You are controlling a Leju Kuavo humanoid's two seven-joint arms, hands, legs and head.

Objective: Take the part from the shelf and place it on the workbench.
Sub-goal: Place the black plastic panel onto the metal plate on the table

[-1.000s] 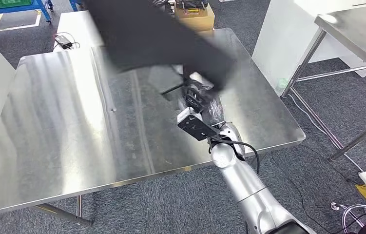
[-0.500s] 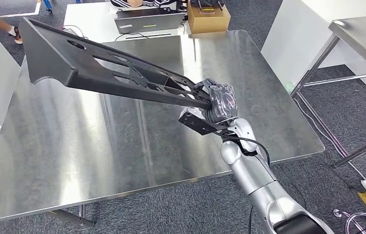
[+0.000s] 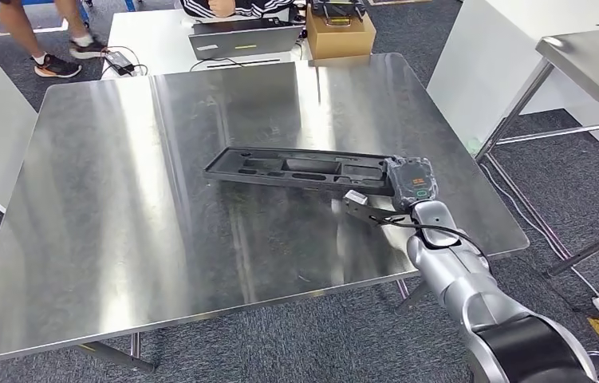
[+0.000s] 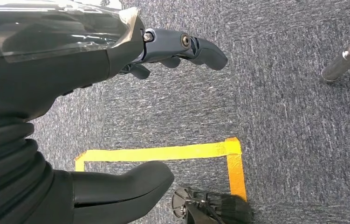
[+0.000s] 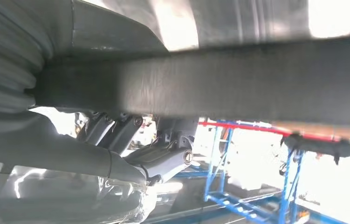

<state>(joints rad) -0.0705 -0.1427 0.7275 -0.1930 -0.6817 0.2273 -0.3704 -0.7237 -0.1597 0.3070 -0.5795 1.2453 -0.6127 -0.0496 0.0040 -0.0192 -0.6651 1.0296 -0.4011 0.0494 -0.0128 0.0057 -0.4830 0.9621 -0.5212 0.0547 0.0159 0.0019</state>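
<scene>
One long black moulded plastic part [image 3: 300, 169] with recessed cut-outs is held just above the brushed steel workbench [image 3: 120, 199] in the head view, near the bench's right half; the right hand [image 3: 409, 180] grips its right end, fingers wrapped round the edge, with the silver right arm [image 3: 459, 279] reaching in from the lower right; beyond the far edge of the bench stand a grey laptop [image 3: 240, 36] and a brown cardboard box [image 3: 340, 30] on a white table [image 3: 148, 40]; a person's legs in dark shoes [image 3: 61, 60] stand on the grey carpet at the far left.

From the left wrist view, the left hand [image 4: 163, 112] hangs over grey carpet [image 4: 294, 116] marked with yellow tape [image 4: 163, 152]; its thumb and darker fingers [image 4: 196, 46] are apart and hold nothing.

Close up in the right wrist view, the black part [image 5: 238, 84] crosses the picture as a dark bar, with the right hand's fingers [image 5: 163, 158] curled beneath it and the ribbed cover pressed against it.
</scene>
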